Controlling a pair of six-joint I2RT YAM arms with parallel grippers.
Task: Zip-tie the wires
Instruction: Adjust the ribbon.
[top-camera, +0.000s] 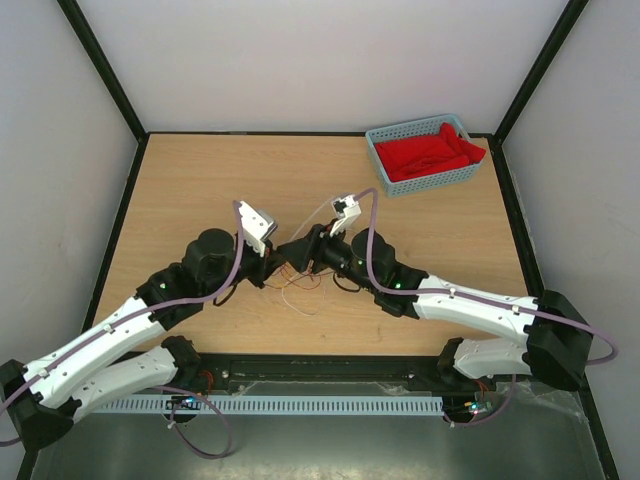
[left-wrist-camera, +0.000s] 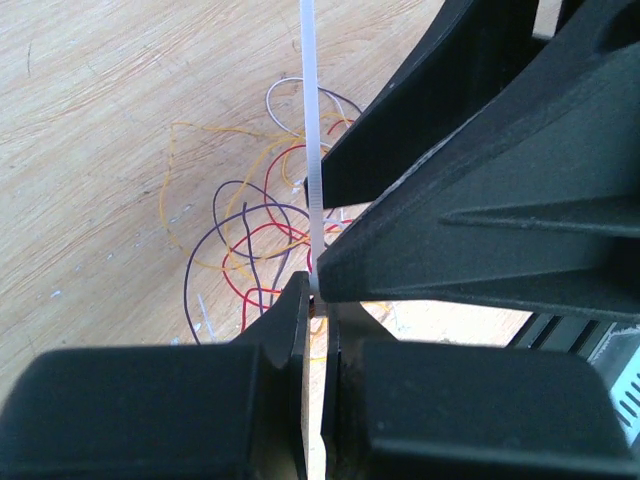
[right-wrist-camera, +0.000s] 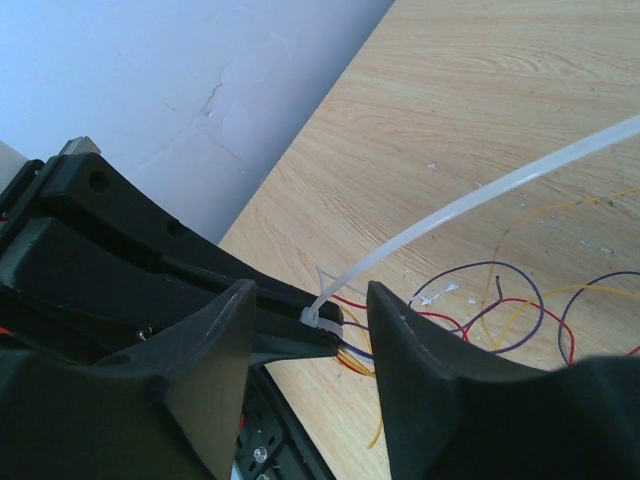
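Observation:
The wires (left-wrist-camera: 238, 232) are thin red, orange and dark purple strands curled on the wooden table; they also show in the top view (top-camera: 300, 290) and the right wrist view (right-wrist-camera: 500, 310). My left gripper (left-wrist-camera: 318, 300) is shut on the gathered wires, with a white zip tie (left-wrist-camera: 312, 150) looped round them at its tips. The tie's head (right-wrist-camera: 312, 317) sits at the left fingertips and its tail (right-wrist-camera: 480, 195) runs up and to the right. My right gripper (right-wrist-camera: 310, 292) is open, its fingers (right-wrist-camera: 215, 360) on either side of the left fingertips and the tie's head, holding nothing.
A blue basket (top-camera: 432, 184) with a red cloth (top-camera: 430, 155) stands at the back right of the table. Both arms (top-camera: 150, 300) meet near the table's middle. Black frame posts (top-camera: 100, 60) and white walls surround the table.

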